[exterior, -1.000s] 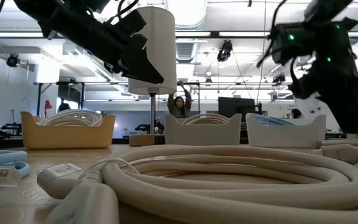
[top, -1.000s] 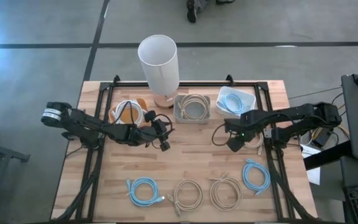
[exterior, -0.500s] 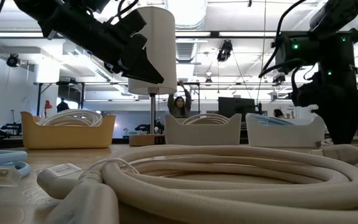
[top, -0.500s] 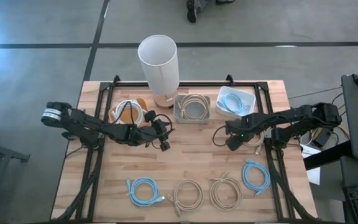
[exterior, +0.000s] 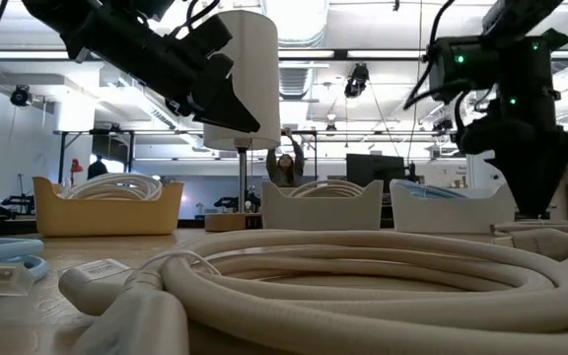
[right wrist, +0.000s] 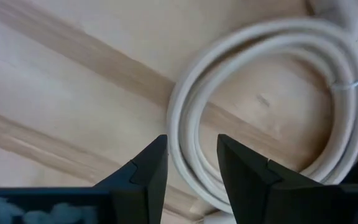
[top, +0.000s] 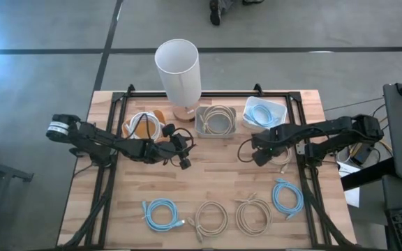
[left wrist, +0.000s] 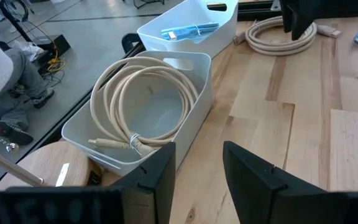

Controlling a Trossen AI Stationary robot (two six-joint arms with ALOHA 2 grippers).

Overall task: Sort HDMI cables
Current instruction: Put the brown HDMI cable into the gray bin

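Writing: no brand name or readable label shows on any tray, cable or arm.
Left gripper (top: 184,149): hangs above the bare wood in front of the orange tray (top: 132,130); the left wrist view shows its fingers (left wrist: 157,174) spread, with nothing between them.
Right gripper (top: 260,157): low over the right side of the table (top: 215,178), above a beige cable coil (right wrist: 260,112); fingers (right wrist: 151,168) parted, and the coil's near edge shows in the gap, not pinched.
That coil: in the high view mostly hidden under the right arm; only a bit shows beside it (top: 285,159).
Trays at the back: the orange one holds a white cable (top: 145,123), the grey tray (top: 216,133) a beige cable (top: 216,118), the white tray (top: 280,109) a light blue cable (top: 262,114).
Front row: a light blue cable (top: 160,213), two beige cables (top: 211,218) (top: 254,214), another light blue cable (top: 287,196).
White cylinder (top: 179,70): stands behind the trays.
Hard to make out: the low view is filled by one beige coil (exterior: 363,276) up close; a person (exterior: 286,163) stands far behind, arms raised.
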